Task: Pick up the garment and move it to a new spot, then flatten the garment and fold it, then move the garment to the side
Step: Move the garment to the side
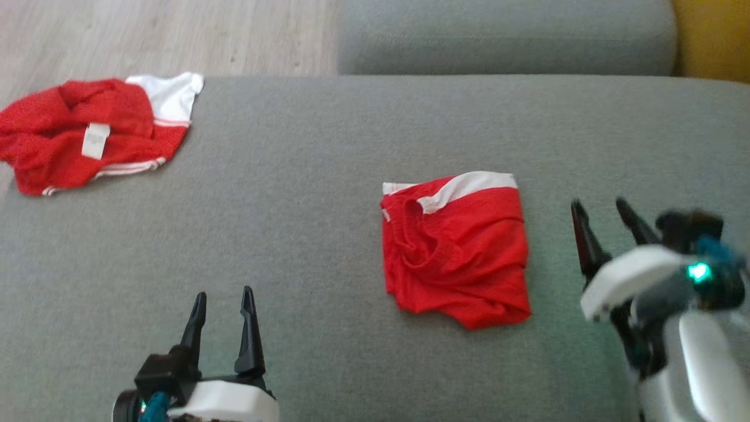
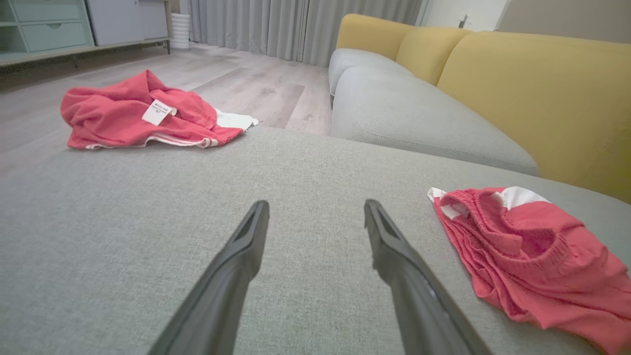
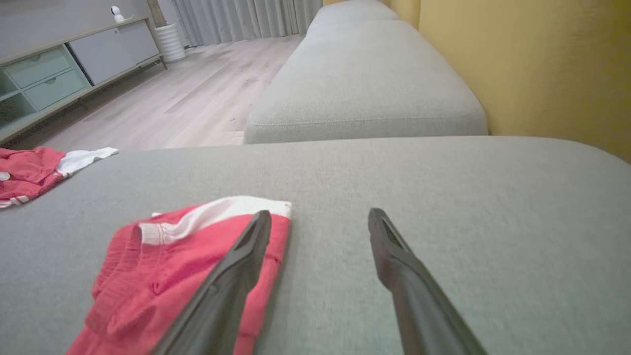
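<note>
Head view: folded red mesh garment with white band (image 1: pixel 456 249) lies mid-seat on the grey fabric sofa cushion (image 1: pixel 304 234). It is between the left gripper (image 1: pixel 224 293) and right gripper (image 1: pixel 599 203), both spread wide and empty. A crumpled red-and-white garment (image 1: pixel 88 132) sits far left. The left wrist view adds grey curtains (image 2: pixel 256 24).

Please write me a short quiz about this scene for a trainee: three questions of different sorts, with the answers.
1. True or false: the left claw and the right claw are both open and empty.
2. Which claw is nearer to the folded red shorts? A) left claw B) right claw
3. Fill in: the crumpled red garment lies at the far ___ corner of the grey cushion.
Key: 1 true; 2 B; 3 left.
</note>
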`<state>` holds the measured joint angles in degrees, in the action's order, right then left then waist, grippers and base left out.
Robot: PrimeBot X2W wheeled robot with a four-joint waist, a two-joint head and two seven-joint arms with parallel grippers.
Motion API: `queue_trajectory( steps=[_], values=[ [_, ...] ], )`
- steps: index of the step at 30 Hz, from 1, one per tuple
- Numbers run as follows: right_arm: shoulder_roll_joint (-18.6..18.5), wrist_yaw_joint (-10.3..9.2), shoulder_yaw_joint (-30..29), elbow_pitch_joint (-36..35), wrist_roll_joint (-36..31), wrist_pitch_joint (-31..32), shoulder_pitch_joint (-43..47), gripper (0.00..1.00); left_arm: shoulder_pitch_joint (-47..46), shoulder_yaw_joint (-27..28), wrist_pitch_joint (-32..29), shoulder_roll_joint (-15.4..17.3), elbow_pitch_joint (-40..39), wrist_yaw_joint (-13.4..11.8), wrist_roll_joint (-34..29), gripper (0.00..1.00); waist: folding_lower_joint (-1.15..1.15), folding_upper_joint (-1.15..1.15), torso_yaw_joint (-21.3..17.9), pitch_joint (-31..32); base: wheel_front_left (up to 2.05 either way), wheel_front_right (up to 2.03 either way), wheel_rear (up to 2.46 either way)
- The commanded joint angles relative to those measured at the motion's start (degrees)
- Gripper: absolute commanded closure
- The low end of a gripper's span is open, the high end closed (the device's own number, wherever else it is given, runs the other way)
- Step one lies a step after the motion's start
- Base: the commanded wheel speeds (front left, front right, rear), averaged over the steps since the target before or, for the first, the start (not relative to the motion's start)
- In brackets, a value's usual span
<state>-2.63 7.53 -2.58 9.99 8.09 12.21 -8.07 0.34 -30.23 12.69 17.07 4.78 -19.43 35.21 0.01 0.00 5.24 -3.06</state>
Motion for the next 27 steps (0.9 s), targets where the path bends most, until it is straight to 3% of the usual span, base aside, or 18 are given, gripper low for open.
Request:
queue_trajectory(
  steps=[1,12,16,18,19,21,22,27],
  values=[
    [-0.25,-0.04,1.09,-1.26,0.8,1.44,-3.73,0.0,-2.84,2.06,0.74,0.26,-1.8,-0.04,-0.64,0.0,-0.01,0.0,1.27,-1.37,0.0,0.0,0.0],
    [-0.25,-0.04,0.19,10.38,3.32,16.48,-12.81,0.0,-5.54,2.89,1.89,-2.46,-0.49,1.03,-1.3,0.0,-0.01,0.0,6.93,-7.26,0.0,0.0,0.0],
    [-0.25,-0.04,-0.13,13.09,4.68,18.04,-13.78,0.0,-5.98,3.72,2.09,-2.91,-0.03,1.33,-1.71,0.0,-0.01,0.0,7.56,-8.52,0.0,0.0,0.0],
    [-0.25,-0.04,0.28,13.7,6.23,18.21,-14.31,0.53,-6.21,4.24,2.15,-3.02,0.06,1.53,-1.93,0.0,-0.01,0.0,7.49,-9.06,0.0,0.0,0.0],
    [-0.25,-0.04,0.28,13.7,6.23,18.21,-14.31,0.53,-6.21,4.24,2.15,-3.02,0.06,1.53,-1.93,0.0,-0.01,0.0,7.49,-9.06,0.0,0.0,0.0],
    [-0.25,-0.04,0.81,13.82,6.69,18.11,-14.81,0.96,-6.6,4.8,2.2,-2.89,0.13,1.78,-2.31,0.0,-0.01,0.0,7.09,-9.61,0.0,0.0,0.0],
    [-0.25,-0.04,0.84,13.69,6.36,17.79,-15.07,1.0,-6.94,4.99,2.22,-2.74,0.14,1.92,-2.63,0.0,-0.01,0.0,6.81,-9.89,0.0,0.0,0.0],
    [-0.45,-0.04,0.23,11.96,4.13,15.41,-16.49,1.0,-9.38,5.63,2.25,-2.05,-0.77,2.26,-4.26,0.0,-0.01,0.0,3.87,-11.45,0.0,0.0,0.0]
  ],
)
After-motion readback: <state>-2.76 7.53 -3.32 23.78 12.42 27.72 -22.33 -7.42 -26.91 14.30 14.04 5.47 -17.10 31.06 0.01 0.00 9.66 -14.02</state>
